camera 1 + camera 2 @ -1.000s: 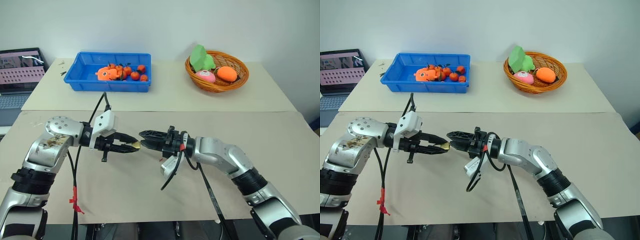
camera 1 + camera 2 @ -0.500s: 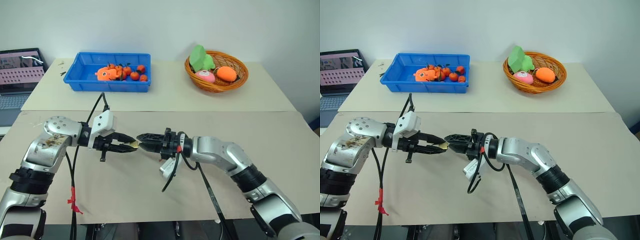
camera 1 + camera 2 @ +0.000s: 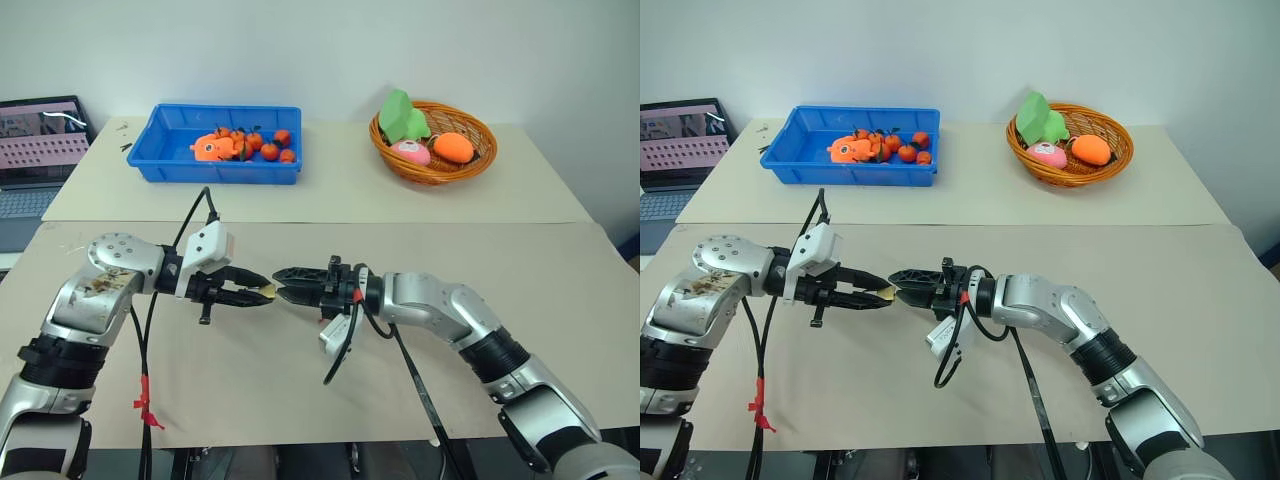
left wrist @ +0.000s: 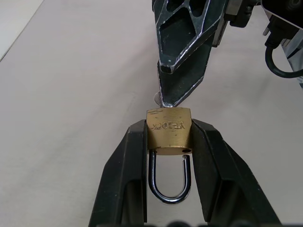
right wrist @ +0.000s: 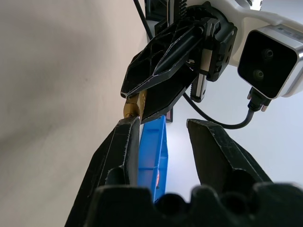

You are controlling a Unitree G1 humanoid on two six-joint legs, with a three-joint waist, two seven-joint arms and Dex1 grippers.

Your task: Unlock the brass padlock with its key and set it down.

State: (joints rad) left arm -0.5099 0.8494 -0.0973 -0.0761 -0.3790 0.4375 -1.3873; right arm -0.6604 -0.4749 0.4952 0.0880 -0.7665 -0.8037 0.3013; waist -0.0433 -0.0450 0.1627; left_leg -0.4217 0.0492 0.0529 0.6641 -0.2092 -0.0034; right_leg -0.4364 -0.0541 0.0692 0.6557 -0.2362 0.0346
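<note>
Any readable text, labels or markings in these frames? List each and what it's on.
"YE-LOCK", or close to it: stamped on the brass padlock, upside down in the left wrist view; the first letters are unclear.
Laptop screen: rows of small marks, too small to read.
Nothing readable on the blue bin, the wicker basket or the camera housing on the left wrist.
</note>
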